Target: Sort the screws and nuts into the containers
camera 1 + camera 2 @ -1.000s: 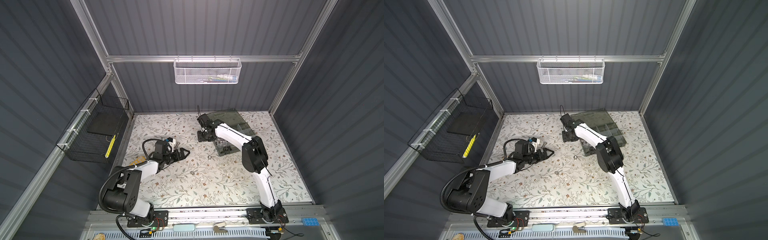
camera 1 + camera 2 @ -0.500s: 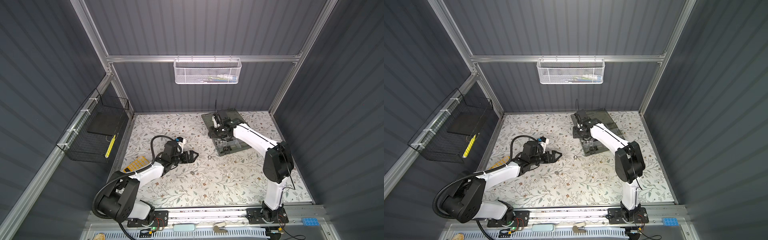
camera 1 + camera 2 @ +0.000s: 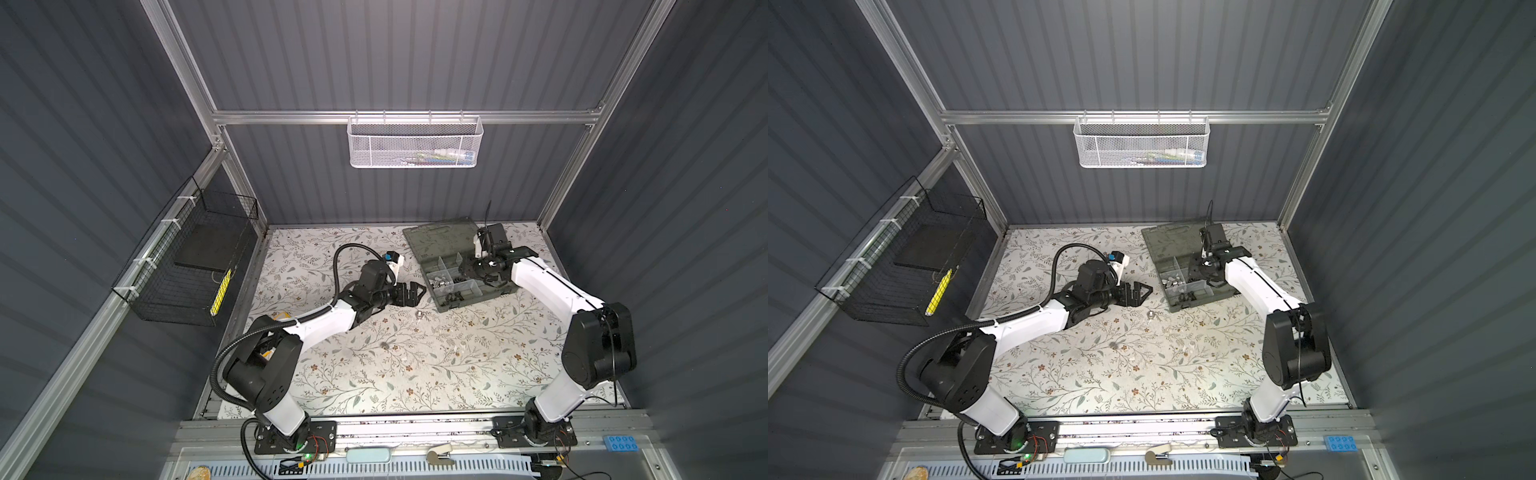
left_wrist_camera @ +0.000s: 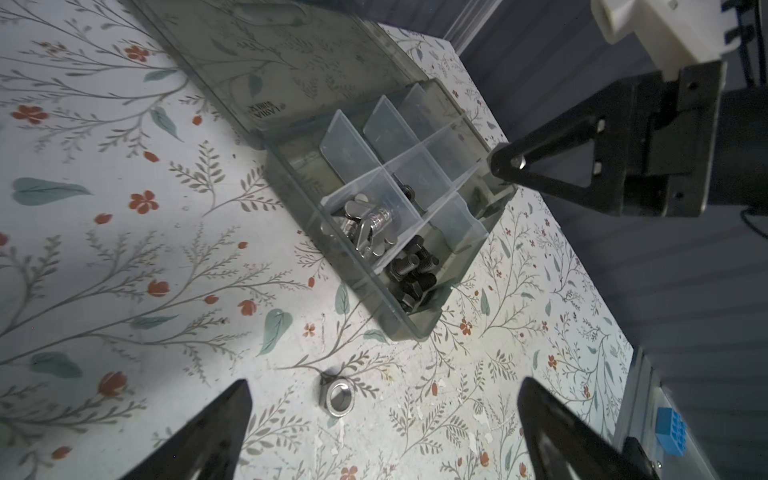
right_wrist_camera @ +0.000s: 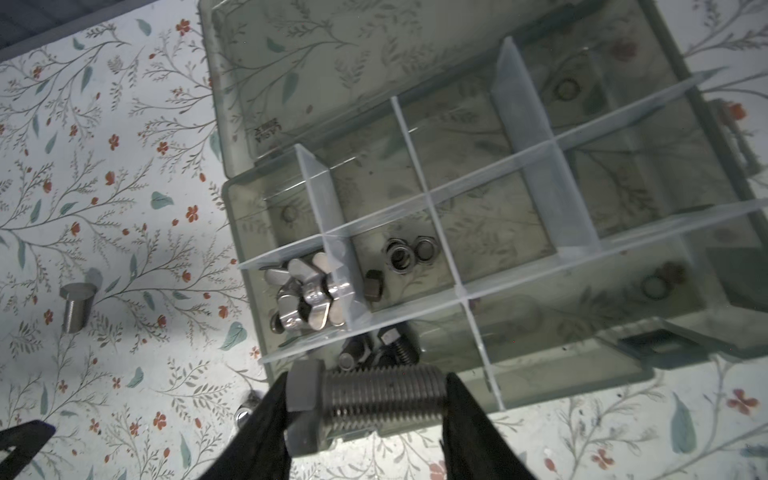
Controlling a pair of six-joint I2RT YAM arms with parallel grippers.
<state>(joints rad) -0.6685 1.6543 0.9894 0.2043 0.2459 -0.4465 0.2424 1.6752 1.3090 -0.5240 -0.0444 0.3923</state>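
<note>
Since a second ago my right arm has swung in from beside the translucent grey-green plastic organizer case [image 3: 440,239]. Now the right gripper [image 5: 368,388] hangs over its compartments, pinching a silver threaded hex-head bolt [image 5: 386,395] end to end. My left arm has stretched towards the case, with the left gripper [image 4: 384,382] spread wide and a shiny silver hex nut [image 4: 338,397] on the floral cloth near the case's corner. Between the pale clear dividers lie silver wing nuts [image 5: 309,291], ring-shaped nuts [image 5: 409,253] and black bolts [image 4: 411,272]. Only the right wrist view shows the grip itself, and a second silver bolt [image 5: 77,305] lying on its side, well apart from the case.
</note>
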